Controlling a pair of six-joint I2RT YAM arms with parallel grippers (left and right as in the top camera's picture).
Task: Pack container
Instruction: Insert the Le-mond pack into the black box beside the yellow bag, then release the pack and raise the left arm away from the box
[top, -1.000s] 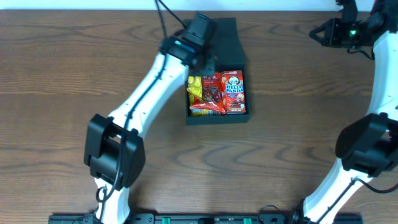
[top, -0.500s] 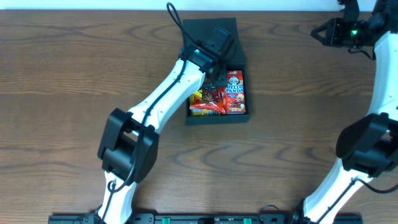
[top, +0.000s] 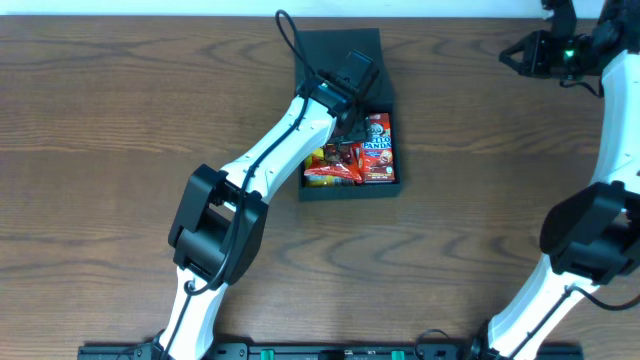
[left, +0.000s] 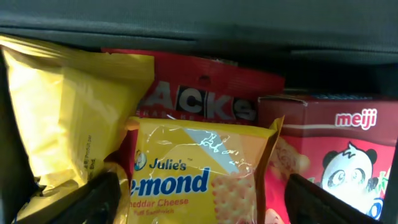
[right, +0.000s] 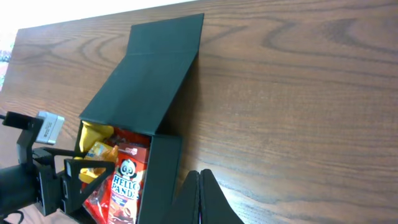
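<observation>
Several snack packets (top: 372, 152) crowding container (top: 350, 192) walls, left pincer (left: 204, 200) spread above.

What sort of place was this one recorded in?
Likely a robotics lab bench rather than a real packing line: a left arm and a right arm stand at a wood-grain table, with one black container of snacks on it.
</observation>
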